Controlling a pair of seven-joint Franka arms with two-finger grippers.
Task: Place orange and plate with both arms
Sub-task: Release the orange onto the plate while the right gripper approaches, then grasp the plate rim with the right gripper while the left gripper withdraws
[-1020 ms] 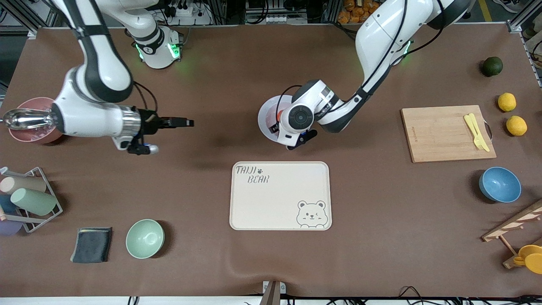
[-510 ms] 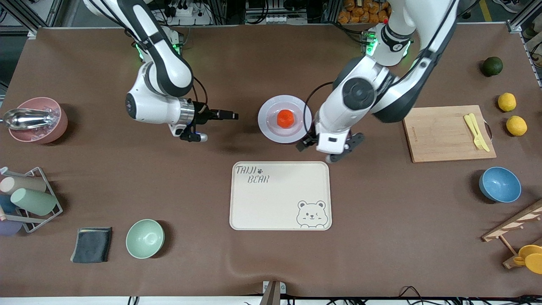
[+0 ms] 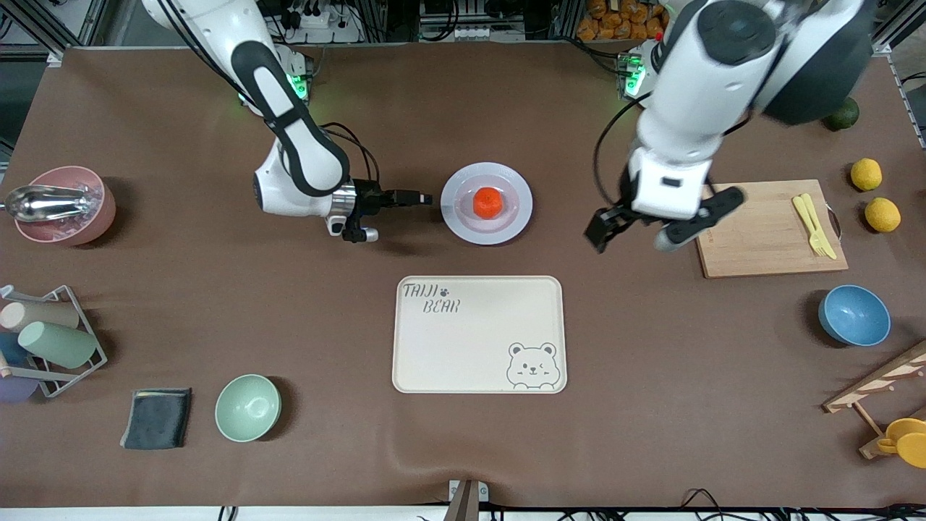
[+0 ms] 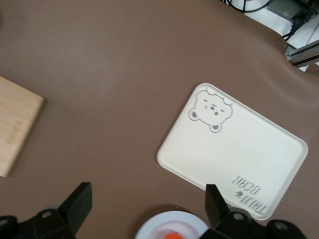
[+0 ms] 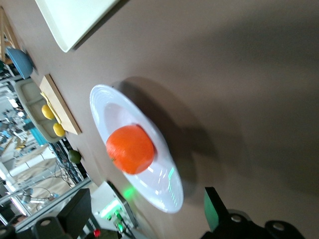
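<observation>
You see the orange (image 3: 488, 202) in the middle of the plate (image 3: 456, 217): a small round fruit, reddish-orange, with slightly dimpled skin, and in the right wrist view (image 5: 130, 149) its colour is very strong against the pale dish. The plate is round, shallow and lavender-white with a wide rim (image 5: 104, 99). It lies on the brown surface (image 3: 434, 449), farther from the front camera than the cream tray (image 3: 477, 340) with the bear print, and apart from it.

The right pincer (image 3: 423, 197) is low beside the plate, at the side toward the right arm's end of the surface. Its two fingers (image 5: 215, 209) stand apart and hold nothing. The left pincer (image 3: 662, 230) is up in the air over the bare surface between the plate and the wooden cutting board (image 3: 759, 228). Its fingers (image 4: 214, 201) are also spread wide and empty; the blur there makes the exact height hard to judge.

On the board lies yellow cutlery (image 3: 814, 224). Near it you find two lemons (image 3: 866, 174), a dark green fruit (image 3: 843, 116) and a blue bowl (image 3: 854, 315). Toward the right arm's end there are a pink bowl (image 3: 72, 224) with a metal scoop (image 3: 40, 203), a rack with cups (image 3: 47, 336), a grey cloth (image 3: 157, 417) and a green bowl (image 3: 247, 407). Aluminium frames and cables run along the top edge.
</observation>
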